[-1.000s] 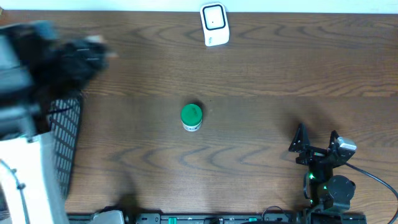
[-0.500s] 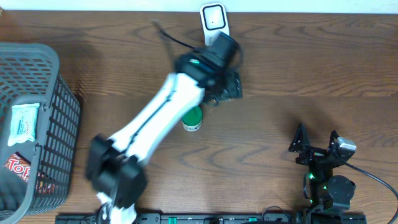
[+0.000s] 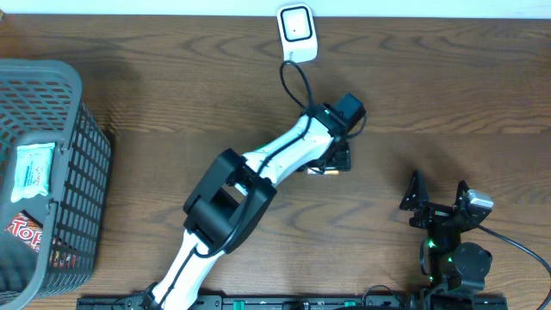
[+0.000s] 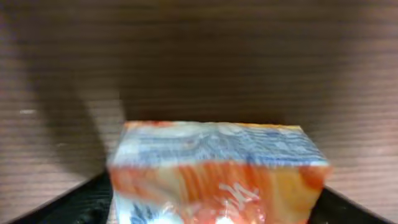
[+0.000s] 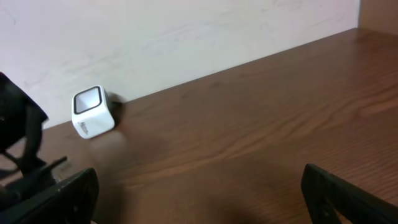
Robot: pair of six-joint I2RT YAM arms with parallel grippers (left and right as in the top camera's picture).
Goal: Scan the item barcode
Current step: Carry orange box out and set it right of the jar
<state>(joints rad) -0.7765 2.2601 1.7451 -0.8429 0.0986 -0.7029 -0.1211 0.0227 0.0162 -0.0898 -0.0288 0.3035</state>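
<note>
An orange, white and blue packet (image 4: 217, 168) fills the left wrist view, low over the wood and blurred. It sits between the dark fingers (image 4: 68, 208) of my left gripper (image 4: 211, 202), and they are opening and no longer press on it. Overhead, that gripper (image 3: 337, 158) is at mid-table with a sliver of the packet (image 3: 324, 170) showing beneath it. The white scanner (image 3: 297, 33) stands at the far edge and also shows in the right wrist view as a scanner (image 5: 93, 112) against the wall. My right gripper (image 3: 439, 195) rests open and holds nothing.
A grey wire basket (image 3: 52, 76) at the left edge holds a white wipes pack (image 3: 34, 170) and a red packet (image 3: 21, 228). The left arm (image 3: 258, 168) lies diagonally across the middle of the table and covers what is under it.
The left arm swung from the basket side to the scanner, then toward me and to the right. The green-lidded jar seen earlier is now covered by the arm. The right arm is unmoved.
</note>
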